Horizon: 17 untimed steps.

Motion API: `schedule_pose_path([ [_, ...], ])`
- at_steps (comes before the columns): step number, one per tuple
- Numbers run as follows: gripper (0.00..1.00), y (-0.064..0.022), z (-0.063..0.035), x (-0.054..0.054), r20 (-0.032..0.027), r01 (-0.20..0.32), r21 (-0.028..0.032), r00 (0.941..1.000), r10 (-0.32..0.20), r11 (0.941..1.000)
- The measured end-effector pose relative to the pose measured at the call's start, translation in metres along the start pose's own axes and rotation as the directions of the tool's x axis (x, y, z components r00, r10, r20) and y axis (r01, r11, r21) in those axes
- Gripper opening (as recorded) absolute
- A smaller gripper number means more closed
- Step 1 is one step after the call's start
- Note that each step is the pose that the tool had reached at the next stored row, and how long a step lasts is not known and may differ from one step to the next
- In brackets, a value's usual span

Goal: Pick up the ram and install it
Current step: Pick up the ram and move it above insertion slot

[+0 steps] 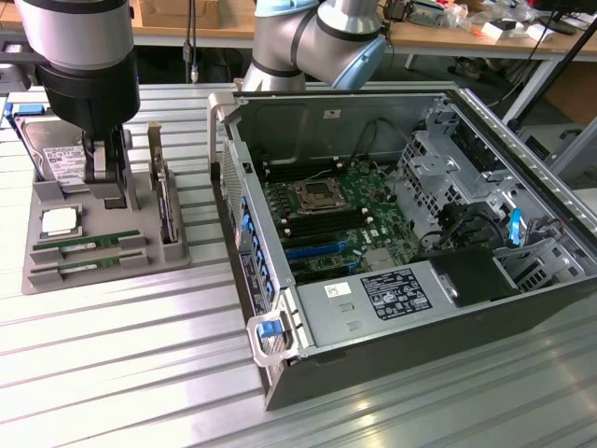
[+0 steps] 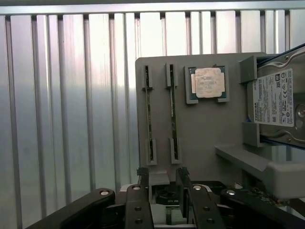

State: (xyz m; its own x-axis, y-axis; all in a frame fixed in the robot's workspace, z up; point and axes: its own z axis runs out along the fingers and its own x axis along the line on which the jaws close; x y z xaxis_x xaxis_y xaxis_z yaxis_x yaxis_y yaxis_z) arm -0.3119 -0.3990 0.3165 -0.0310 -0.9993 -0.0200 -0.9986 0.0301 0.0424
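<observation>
Pickup stage, seemingly — hovered with end effector (image 2: 162,174) spread, empty, near the ram (image 2: 172,112); likely needed squaring across its thin edge.

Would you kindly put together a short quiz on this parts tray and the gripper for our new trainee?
1. True or false: the gripper is holding a RAM stick.
2. In the grey holder tray, what lies between the RAM sticks and the hard drive? A) a CPU chip B) a fan C) a screwdriver
3. How many RAM sticks lie in the tray's slots?
Key: 1 false, the gripper is open and the sticks lie in the tray; 2 A; 3 two.
</observation>
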Motion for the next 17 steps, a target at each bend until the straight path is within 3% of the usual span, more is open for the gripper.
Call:
schedule_pose_path([
  [17,0.36,-0.0003,0.0081,0.0002,-0.0001,0.0,0.0,1.0,0.0,1.0],
])
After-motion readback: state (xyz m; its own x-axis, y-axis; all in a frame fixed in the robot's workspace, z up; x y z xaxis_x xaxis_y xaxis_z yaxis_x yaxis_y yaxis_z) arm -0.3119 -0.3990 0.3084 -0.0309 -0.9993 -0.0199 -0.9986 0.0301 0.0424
